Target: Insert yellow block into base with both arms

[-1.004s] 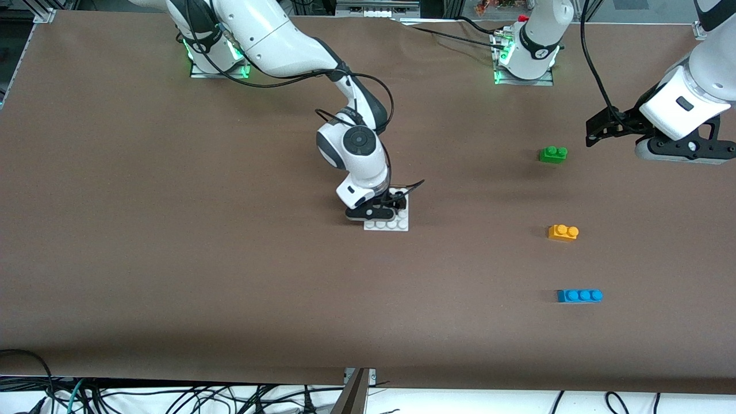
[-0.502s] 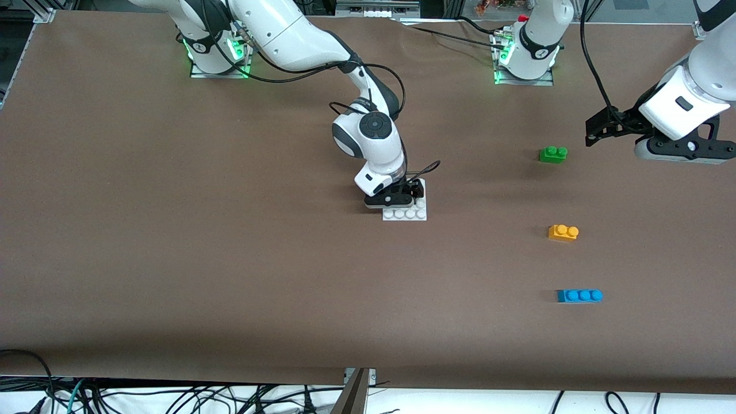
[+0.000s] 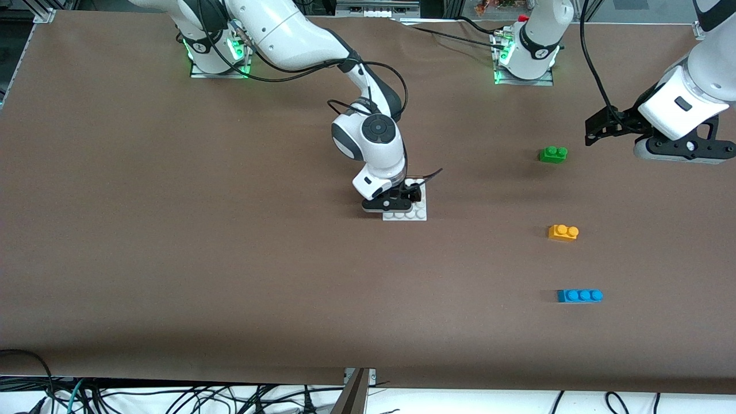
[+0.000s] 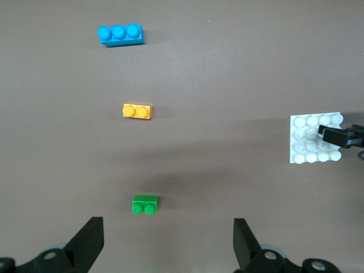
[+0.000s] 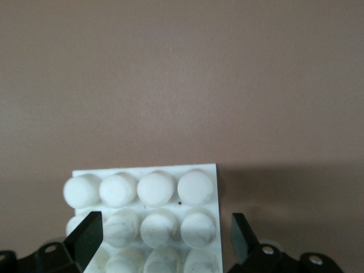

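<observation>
Right gripper (image 3: 401,200) is just above the base (image 3: 406,215) near the middle of the table (image 3: 172,259), jaws spread wide and straddling the white plate, not clamping it. Left gripper (image 4: 165,242) is hovering over the table at the left arm's end, jaws wide open and holding nothing; that arm is waiting. Yellow block (image 3: 563,232) is lying on the table toward the left arm's end, well apart from the base, untouched. It is sitting between the green brick (image 3: 553,154), which is farther from the front camera, and the blue brick (image 3: 579,295), which is nearer.
</observation>
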